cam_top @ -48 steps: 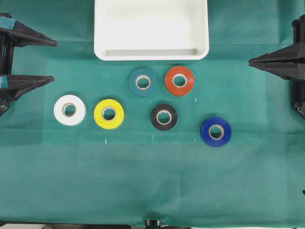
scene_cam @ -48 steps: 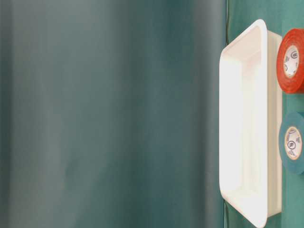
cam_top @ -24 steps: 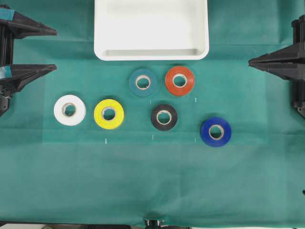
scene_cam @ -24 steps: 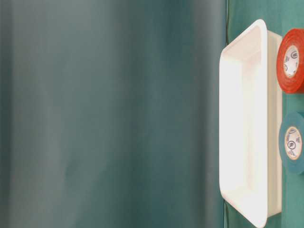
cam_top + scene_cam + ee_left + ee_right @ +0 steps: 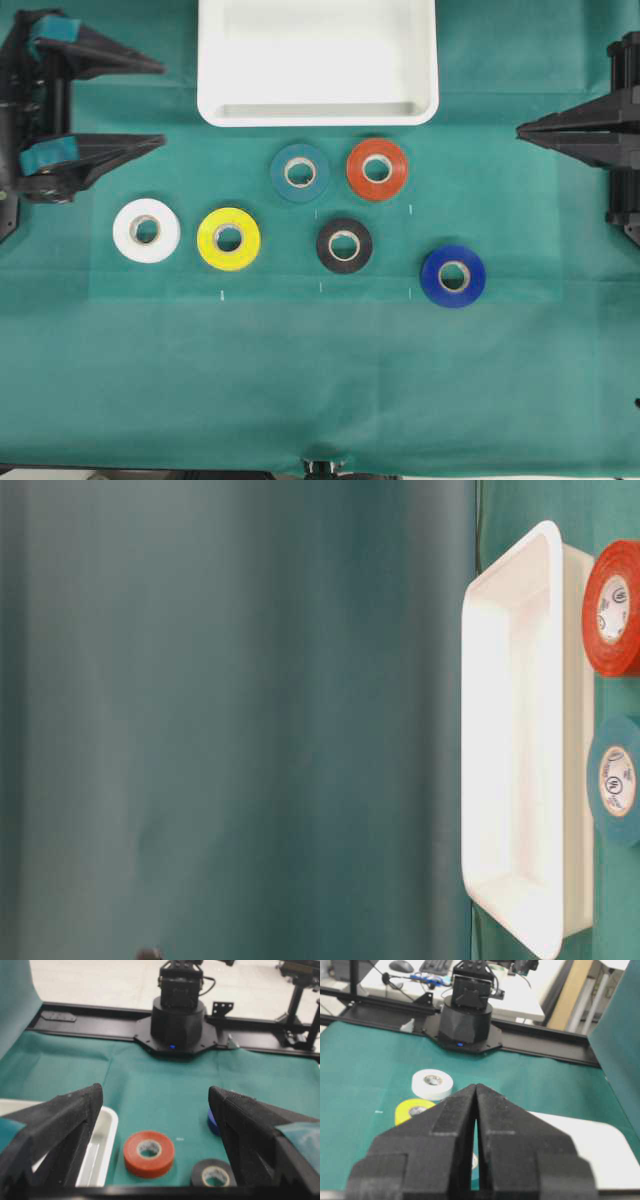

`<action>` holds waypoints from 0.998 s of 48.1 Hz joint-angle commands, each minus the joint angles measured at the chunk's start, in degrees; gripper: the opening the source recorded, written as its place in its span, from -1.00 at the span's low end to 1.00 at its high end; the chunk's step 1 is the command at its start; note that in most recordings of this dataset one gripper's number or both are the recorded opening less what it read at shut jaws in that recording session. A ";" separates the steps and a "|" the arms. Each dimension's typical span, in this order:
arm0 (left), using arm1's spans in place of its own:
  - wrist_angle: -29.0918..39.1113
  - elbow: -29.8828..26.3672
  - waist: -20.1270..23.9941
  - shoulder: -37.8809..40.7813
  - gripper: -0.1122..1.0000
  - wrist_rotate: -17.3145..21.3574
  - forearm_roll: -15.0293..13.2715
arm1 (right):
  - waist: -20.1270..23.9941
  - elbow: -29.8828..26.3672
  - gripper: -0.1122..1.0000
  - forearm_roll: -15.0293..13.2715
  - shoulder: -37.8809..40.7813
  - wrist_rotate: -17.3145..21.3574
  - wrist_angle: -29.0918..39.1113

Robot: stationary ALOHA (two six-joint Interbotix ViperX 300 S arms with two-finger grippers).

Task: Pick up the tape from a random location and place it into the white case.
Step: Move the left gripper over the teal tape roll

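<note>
Overhead exterior view: the tape (image 5: 300, 172), a teal roll with a pale core, lies flat on the green cloth of the worktop (image 5: 320, 380), just below the front rim of the white case (image 5: 317, 108) and close beside the orange roll (image 5: 377, 169) on its right. Nothing touches it. The black roll (image 5: 344, 245) sits lower and to the right of it, the yellow roll (image 5: 228, 238) lower left, the white roll (image 5: 146, 230) further left, and the royal blue roll (image 5: 453, 275) lowest and furthest right.

At the left edge the left tool (image 5: 150, 102) hangs with its two black fingers spread wide and nothing between them (each finger carries a strip of teal tape near its base); it is well apart from the tape. At the right edge the right tool (image 5: 522, 130) has its fingers pressed together, closed on nothing, as the right wrist view also shows.

From table level, which appears turned on its side, the case shows its raised rim, with the orange roll and the tape just beyond its wall at the picture's right edge.
</note>
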 commanded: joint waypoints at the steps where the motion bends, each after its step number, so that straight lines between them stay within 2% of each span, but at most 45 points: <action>1: -1.67 -2.90 0.18 3.16 0.99 0.09 -0.09 | -0.09 -1.67 -0.80 -0.18 0.53 -0.09 -0.26; 21: -3.52 -13.89 0.35 17.40 0.99 1.23 -0.09 | -0.09 -1.58 -0.80 -0.26 0.53 -0.09 0.18; 33: -2.90 -21.36 0.79 24.35 0.99 3.34 -0.09 | -0.18 -1.58 -0.80 -0.18 0.62 -0.09 0.18; 48: 2.29 -23.73 1.32 26.10 0.99 2.99 -0.18 | -0.09 -1.58 -0.80 -0.18 0.53 -0.18 0.35</action>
